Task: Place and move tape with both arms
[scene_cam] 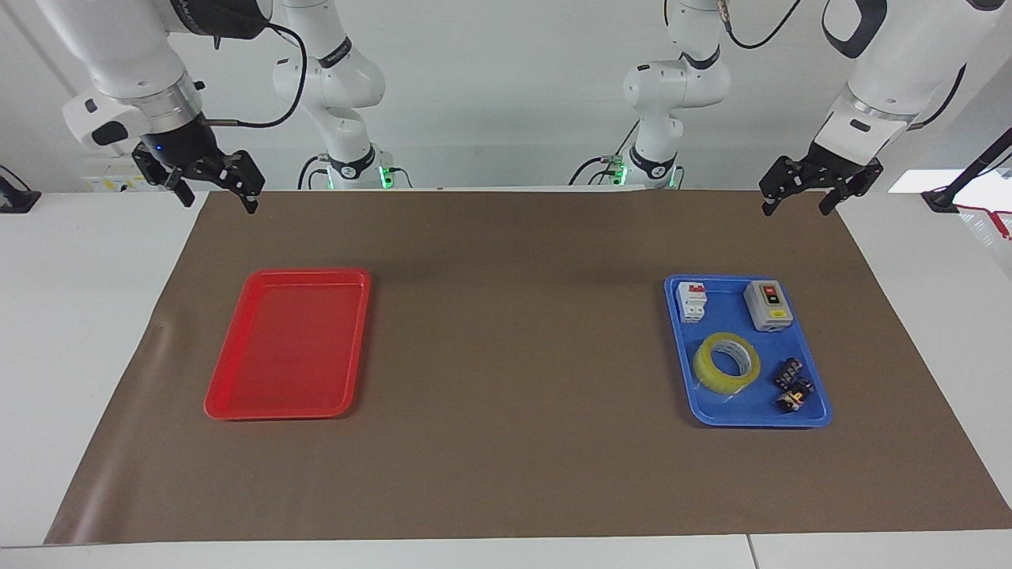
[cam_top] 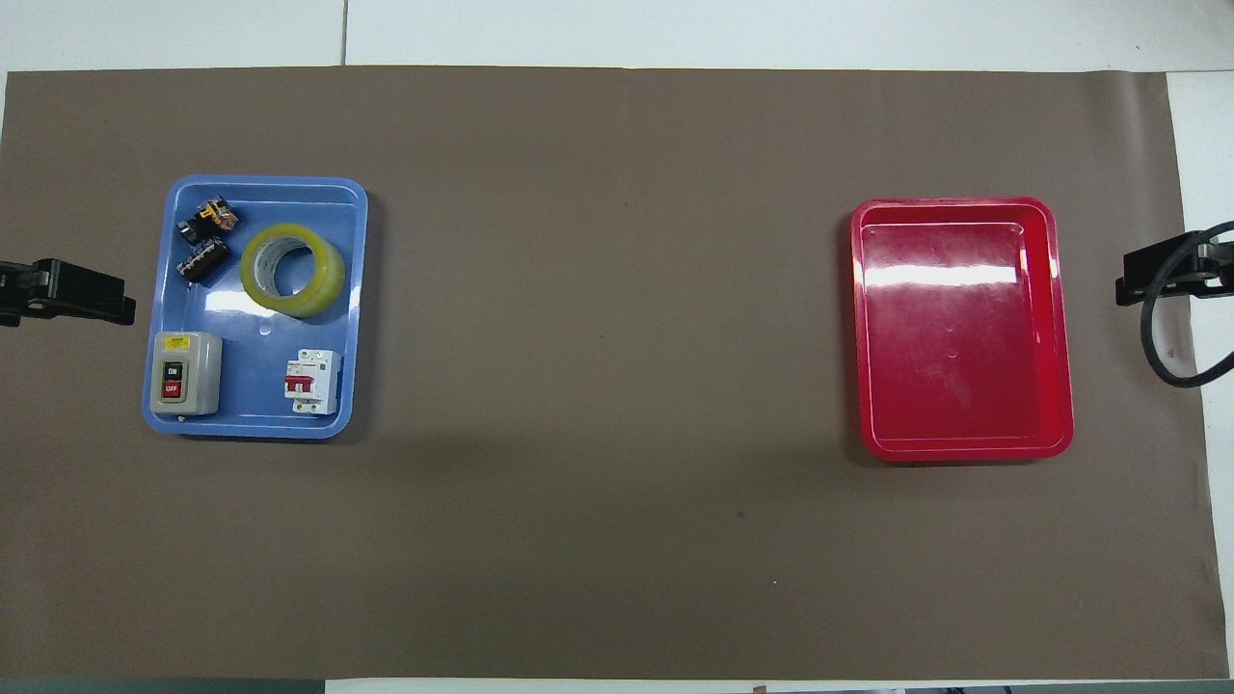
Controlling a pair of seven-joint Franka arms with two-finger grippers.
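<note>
Resting flat, translucent yellow tape [scene_cam: 726, 362]

Bright even light, glare on red tray [cam_top: 964, 275], sharp

Yellow tape [scene_cam: 726, 363], blue tray [scene_cam: 681, 379], red tray [scene_cam: 237, 371]

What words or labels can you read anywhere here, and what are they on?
"ON" and "OFF": buttons of the grey switch box in the blue tray.
Yellow sticker on the switch box: too small to read.
White circuit breaker: print too small to read.
</note>
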